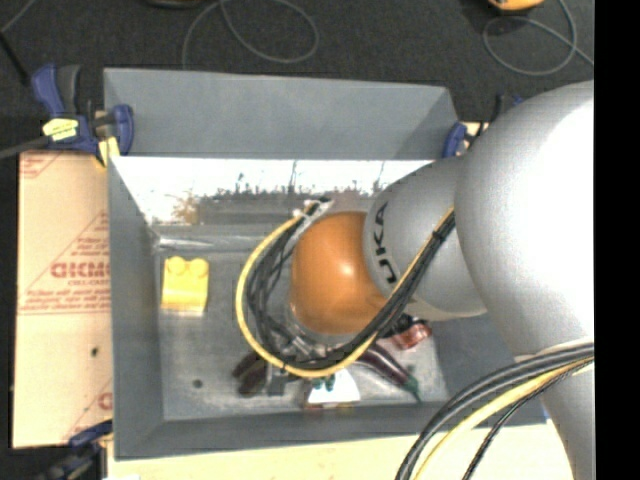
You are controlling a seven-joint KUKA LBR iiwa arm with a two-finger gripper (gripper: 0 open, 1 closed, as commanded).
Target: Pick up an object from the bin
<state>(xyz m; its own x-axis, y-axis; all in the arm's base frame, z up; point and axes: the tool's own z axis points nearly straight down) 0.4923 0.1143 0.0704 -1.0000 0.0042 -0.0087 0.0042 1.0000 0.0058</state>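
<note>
My gripper [268, 373] reaches down under the orange wrist cover to the bin floor near the front wall, left of centre; its lower end is dark and partly hidden by cables. A white and green flat thing [332, 393] lies right beside it at the front wall. A dark maroon strip with a green tip [392, 370] runs to the right of that. A small reddish-brown thing [409, 336] lies further right, half under the arm. Nothing can be made out in the gripper.
A yellow two-stud block [185, 285] sits apart on the left of the bin floor. The arm and its orange cover and cables overhang the bin's middle and right. Bare floor lies between the block and the gripper.
</note>
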